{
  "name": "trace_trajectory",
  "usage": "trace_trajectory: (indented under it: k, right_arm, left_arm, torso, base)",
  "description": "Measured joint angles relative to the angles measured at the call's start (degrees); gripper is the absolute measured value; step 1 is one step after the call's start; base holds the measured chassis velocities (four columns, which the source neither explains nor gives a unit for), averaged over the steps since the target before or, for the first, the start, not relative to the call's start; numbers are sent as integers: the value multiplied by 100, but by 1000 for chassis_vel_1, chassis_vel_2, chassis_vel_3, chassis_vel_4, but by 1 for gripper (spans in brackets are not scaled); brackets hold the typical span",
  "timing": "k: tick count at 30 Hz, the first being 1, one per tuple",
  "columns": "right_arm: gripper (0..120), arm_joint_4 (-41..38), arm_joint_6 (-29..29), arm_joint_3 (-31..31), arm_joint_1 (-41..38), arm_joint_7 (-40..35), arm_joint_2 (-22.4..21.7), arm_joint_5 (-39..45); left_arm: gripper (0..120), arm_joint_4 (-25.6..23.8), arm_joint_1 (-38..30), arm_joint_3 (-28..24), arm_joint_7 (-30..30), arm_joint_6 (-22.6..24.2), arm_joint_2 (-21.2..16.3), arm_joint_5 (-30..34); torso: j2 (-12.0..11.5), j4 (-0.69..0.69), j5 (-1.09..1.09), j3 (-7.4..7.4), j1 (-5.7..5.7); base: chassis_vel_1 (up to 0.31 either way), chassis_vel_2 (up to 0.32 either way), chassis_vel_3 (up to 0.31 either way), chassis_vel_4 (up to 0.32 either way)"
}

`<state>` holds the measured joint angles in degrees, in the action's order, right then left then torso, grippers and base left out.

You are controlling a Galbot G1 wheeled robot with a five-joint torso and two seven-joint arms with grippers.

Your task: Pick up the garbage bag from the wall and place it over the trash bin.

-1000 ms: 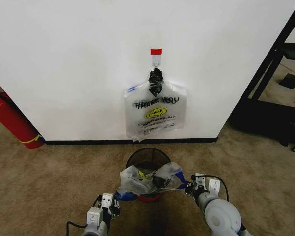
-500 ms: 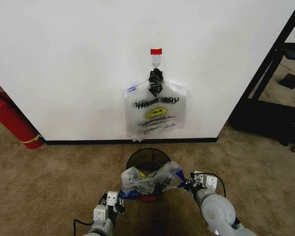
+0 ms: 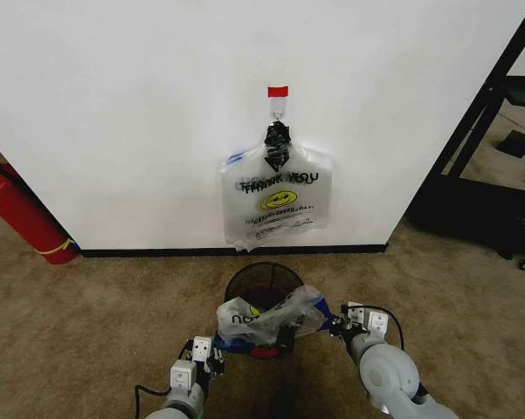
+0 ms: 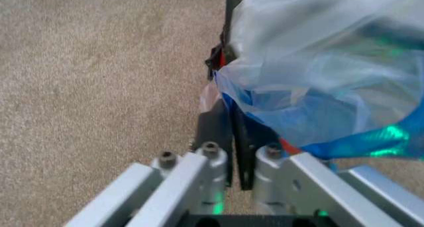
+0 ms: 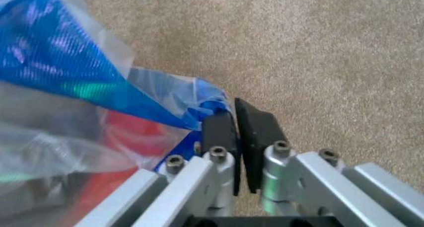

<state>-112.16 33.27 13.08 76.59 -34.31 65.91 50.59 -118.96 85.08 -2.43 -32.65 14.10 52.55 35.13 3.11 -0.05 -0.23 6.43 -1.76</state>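
Head view: garbage bag slightly lower now.

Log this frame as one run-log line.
left pincer: shut on garbage bag | right pincer: shut on garbage bag | bag: stretched between both over near rim of trash bin

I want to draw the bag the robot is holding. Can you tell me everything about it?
The garbage bag is thin, crinkly, see-through plastic with blue streaks and a bit of yellow print. It is stretched, crumpled and sagging, between the left end effector and the right end effector, each pinching a blue edge. It hangs over the near rim of the trash bin, on the carpet by the wall.
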Motion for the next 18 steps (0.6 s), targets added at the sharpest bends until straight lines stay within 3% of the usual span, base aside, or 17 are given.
trace_trajectory:
  k: [5, 10, 13, 15, 18]
  right_arm:
    - [25, -379, 33, 110, 265, -2, -130, -63]
    - [38, -593, 49, 214, 424, 4, -203, -165]
    - [55, -793, 32, 352, 663, 114, -282, -435]
    - [57, -812, 23, 371, 693, 135, -292, -476]
    - [70, -981, -50, 572, 952, 322, -368, -739]
  left_arm:
    - [28, -460, 370, 139, 40, 116, -229, -176]
    - [41, -649, 519, 184, 38, 141, -296, -293]
    - [58, -909, 695, 249, 25, 144, -368, -465]
    - [58, -946, 734, 262, 24, 144, -384, -489]
    - [72, -1140, 1059, 364, 55, 112, -515, -690]
  torso:
    - [0, -1, 0, 0, 0]
    - [0, 0, 0, 0, 0]
    - [0, -1, 0, -1, 0]
    - [0, -1, 0, -1, 0]
    - [0, 0, 0, -1, 0]
  base:
    - [0, 0, 0, 0]
    - [0, 0, 0, 0]
    - [0, 0, 0, 0]
    - [0, 0, 0, 0]
    - [0, 0, 0, 0]
